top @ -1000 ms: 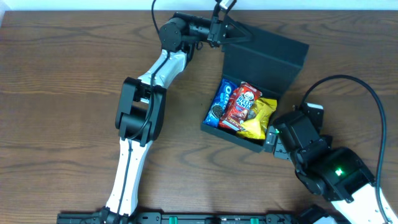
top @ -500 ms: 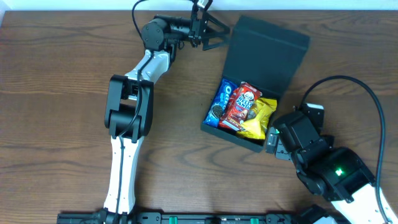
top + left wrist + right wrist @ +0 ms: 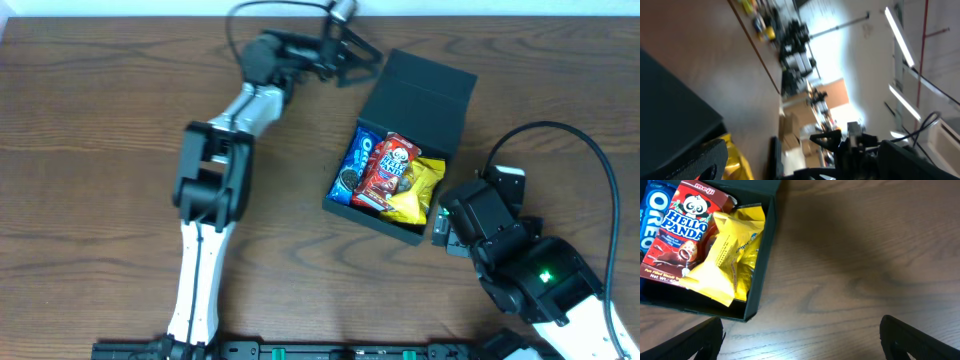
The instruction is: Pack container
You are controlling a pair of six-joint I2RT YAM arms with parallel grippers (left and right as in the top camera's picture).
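Dark green container (image 3: 400,115) stands with its lid (image 3: 430,80) up, snack packets (image 3: 385,170) inside. The left gripper (image 3: 360,66) hangs by the lid, fingers wide apart. The right gripper (image 3: 800,327) is wide too.

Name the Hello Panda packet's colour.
The Hello Panda packet is red; right wrist view shows it best.

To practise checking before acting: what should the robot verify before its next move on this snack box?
1. Lid shut: not ok, stands open.
2. Blue cookie pack, red snack pack, yellow packet inside box: ok.
3. Packets below the rim: cannot tell.
4. Left gripper open: ok.
5. Right gripper open, empty: ok.
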